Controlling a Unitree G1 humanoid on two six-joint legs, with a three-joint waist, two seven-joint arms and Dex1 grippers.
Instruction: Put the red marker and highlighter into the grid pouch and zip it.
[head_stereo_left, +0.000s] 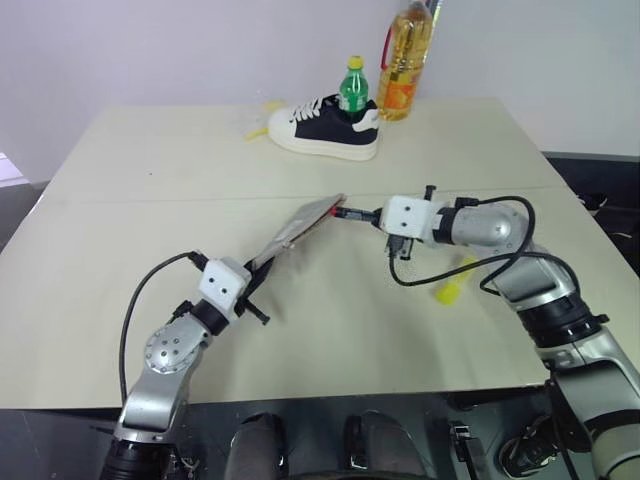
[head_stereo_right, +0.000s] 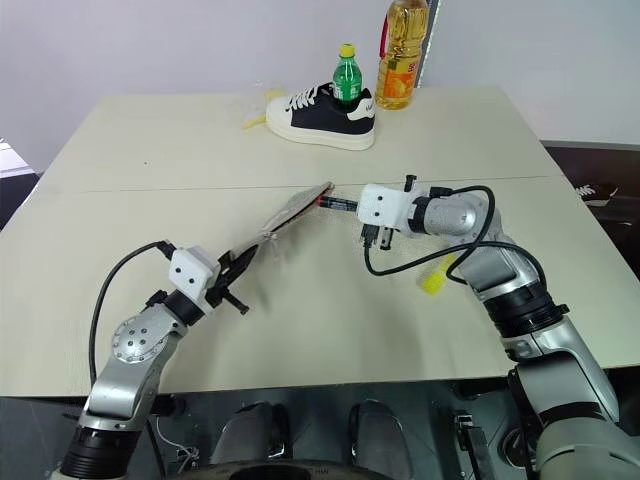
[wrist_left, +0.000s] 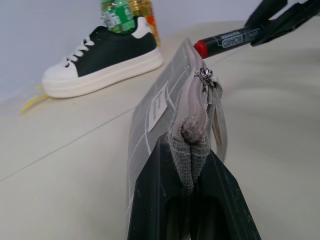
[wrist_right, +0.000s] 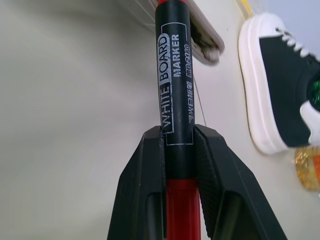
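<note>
Red marker (wrist_right: 173, 100) sat clamped in our right gripper (head_stereo_left: 372, 213), its long axis aimed at the raised end of the grid pouch (head_stereo_left: 297, 228), which our closed left gripper (head_stereo_left: 258, 279) pinched above the table (head_stereo_left: 150, 180), highlighter (head_stereo_left: 452, 283) lying under our right arm.

The grid pouch (wrist_left: 157, 107) is grey woven cloth with a matt, slightly coarse weave; its zipper pull (wrist_left: 205, 74) is shiny metal. The red marker (wrist_right: 173, 80) has a smooth, glossy plastic barrel. The fingers (wrist_right: 215, 185) are matt black plastic with finely ribbed pads. The counter (head_stereo_left: 150, 180) is smooth, matt beige. The shoe (head_stereo_left: 325, 125) has dark cloth uppers and a smooth white sole. The oil bottle (head_stereo_left: 405, 60) is clear glossy plastic.
</note>
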